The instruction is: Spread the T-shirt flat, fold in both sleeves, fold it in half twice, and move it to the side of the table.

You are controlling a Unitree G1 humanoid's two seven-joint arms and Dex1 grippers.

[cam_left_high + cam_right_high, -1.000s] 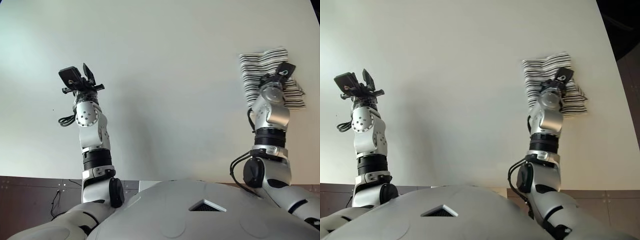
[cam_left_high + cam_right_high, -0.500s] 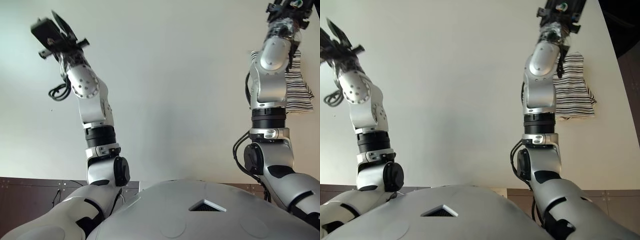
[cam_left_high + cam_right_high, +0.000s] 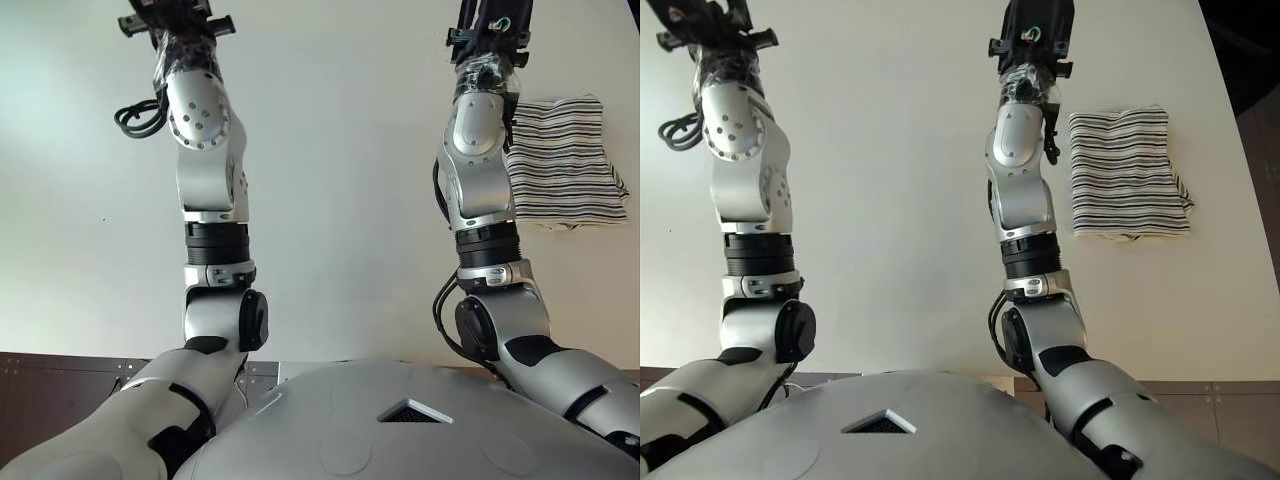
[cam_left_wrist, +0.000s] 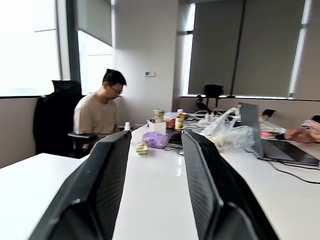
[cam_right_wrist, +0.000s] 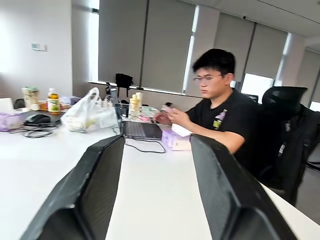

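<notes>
Job all but finished: the striped T-shirt [image 3: 562,160] lies folded into a neat rectangle at the right-hand side of the white desk [image 3: 340,200], untouched, one small corner of cloth poking out at its near right edge.

A second ago the right claw [image 5: 157,150] was pressed down on top of that bundle; it has since let go and swung up and away, and the right arm now stands tall just beside the shirt, on its inner side. The left arm, which had been hovering low over the bare desk well to the left, has risen in step with it.

Both claws now point out across the room rather than down at the desk. The right claw is released, partly open, with nothing between its jaws. The left claw [image 4: 156,150] is likewise partly open, holding and touching nothing.

With the shirt folded, parked at the side and both arms clear, the task looks complete.
</notes>
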